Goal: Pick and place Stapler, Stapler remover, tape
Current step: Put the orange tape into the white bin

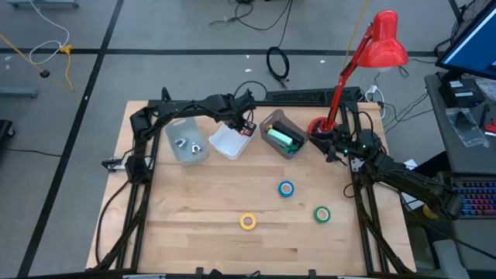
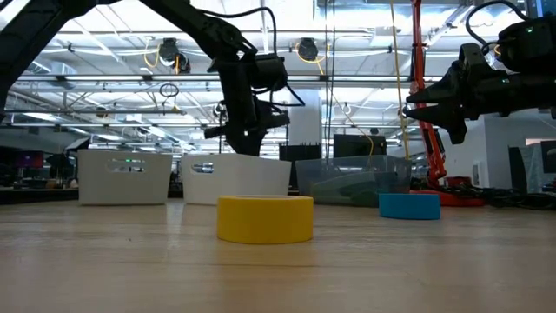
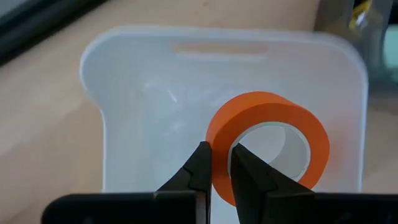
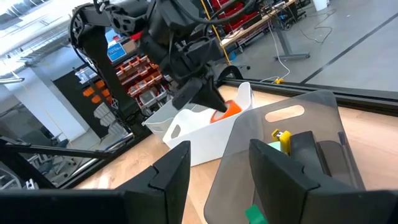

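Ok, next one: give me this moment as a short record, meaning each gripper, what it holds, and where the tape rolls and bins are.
left gripper: shut on the orange tape, over the white bin
right gripper: raised near the grey bin, holding nothing
blue tape: on the table
yellow tape: on the table, near the front
green tape: on the table, right of the yellow
clear bin: left of the white bin

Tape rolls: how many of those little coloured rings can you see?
4. The orange tape roll is pinched in the left gripper over the white bin. Blue, green and yellow lie on the table.
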{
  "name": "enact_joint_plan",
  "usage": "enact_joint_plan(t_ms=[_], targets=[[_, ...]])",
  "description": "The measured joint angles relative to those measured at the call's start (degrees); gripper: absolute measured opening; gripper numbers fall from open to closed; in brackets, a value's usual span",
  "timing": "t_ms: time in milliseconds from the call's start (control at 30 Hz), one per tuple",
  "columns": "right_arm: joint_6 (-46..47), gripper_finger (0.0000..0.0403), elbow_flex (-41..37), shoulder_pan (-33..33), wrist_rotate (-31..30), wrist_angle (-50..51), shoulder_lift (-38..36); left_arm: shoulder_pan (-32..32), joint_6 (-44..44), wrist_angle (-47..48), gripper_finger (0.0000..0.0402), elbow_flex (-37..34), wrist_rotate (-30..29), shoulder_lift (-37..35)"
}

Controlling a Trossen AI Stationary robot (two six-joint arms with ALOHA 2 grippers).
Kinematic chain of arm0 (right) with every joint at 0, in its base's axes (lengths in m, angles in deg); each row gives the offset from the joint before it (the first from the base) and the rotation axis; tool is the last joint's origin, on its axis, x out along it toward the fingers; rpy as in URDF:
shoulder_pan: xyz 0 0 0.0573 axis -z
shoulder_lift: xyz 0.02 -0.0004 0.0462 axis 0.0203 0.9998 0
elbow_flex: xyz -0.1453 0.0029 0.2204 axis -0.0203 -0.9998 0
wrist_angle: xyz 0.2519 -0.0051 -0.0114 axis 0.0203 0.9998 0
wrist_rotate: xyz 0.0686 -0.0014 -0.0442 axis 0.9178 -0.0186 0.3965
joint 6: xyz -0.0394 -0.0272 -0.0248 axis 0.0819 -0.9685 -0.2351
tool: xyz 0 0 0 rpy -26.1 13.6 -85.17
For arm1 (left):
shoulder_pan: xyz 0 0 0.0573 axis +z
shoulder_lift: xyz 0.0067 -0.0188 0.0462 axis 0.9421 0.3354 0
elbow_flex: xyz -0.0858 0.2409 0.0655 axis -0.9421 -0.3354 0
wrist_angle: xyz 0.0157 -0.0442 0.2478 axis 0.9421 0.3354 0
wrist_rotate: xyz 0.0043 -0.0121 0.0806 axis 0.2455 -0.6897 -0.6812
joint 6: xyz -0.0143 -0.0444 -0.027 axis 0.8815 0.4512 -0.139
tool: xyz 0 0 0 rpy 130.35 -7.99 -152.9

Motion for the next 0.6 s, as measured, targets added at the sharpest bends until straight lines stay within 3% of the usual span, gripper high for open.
enact_joint_plan(t_ms=[600], targets=[[0.8, 0.0155, 0.0, 0.0, 0.0, 0.0, 0.0, 0.3, -0.4, -3.4, 0.0035, 0.0, 2.6, 2.3]])
